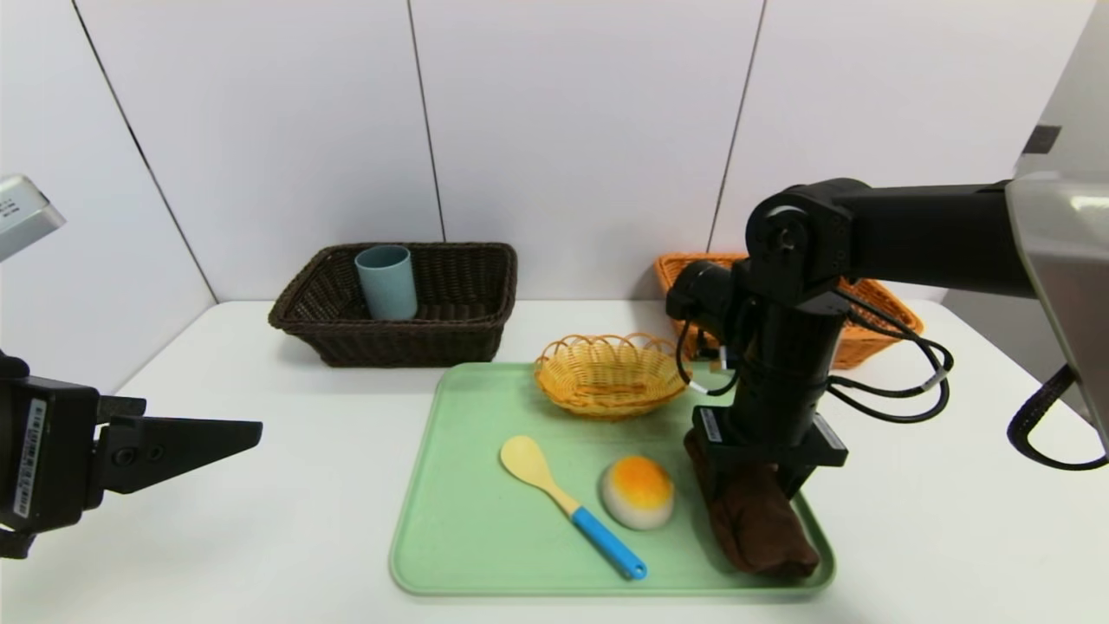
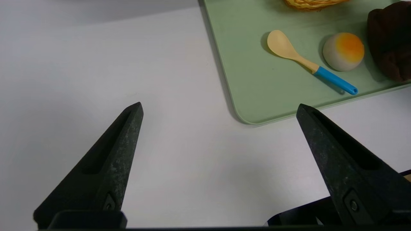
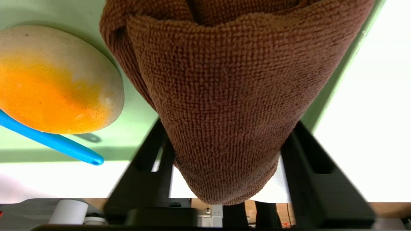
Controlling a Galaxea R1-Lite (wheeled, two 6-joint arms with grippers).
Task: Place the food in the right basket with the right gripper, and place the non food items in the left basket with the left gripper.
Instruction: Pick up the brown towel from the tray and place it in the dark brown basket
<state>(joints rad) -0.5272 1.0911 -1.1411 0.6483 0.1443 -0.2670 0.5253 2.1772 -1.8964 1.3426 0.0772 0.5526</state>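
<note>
A rolled dark brown towel [image 1: 762, 529] [image 3: 224, 80] lies along the right edge of the green tray [image 1: 468, 520]. My right gripper [image 1: 762, 485] [image 3: 228, 122] points straight down over its far end, one finger pressed on each side of the roll. The white bun with an orange top [image 1: 638, 491] [image 3: 54, 86] sits just left of the towel. Beside the bun lies the blue-handled wooden spoon [image 1: 567, 503] [image 2: 308, 64]. The grey-blue cup [image 1: 386, 282] stands in the dark left basket [image 1: 468, 334]. The orange right basket [image 1: 875, 338] is behind the right arm. My left gripper [image 1: 251, 429] [image 2: 220, 105] hovers open at the table's left.
A small round yellow wicker basket [image 1: 609, 374] sits at the tray's far edge, close to the right arm. Bare white table [image 1: 286, 503] lies between my left gripper and the tray. A white wall backs the table.
</note>
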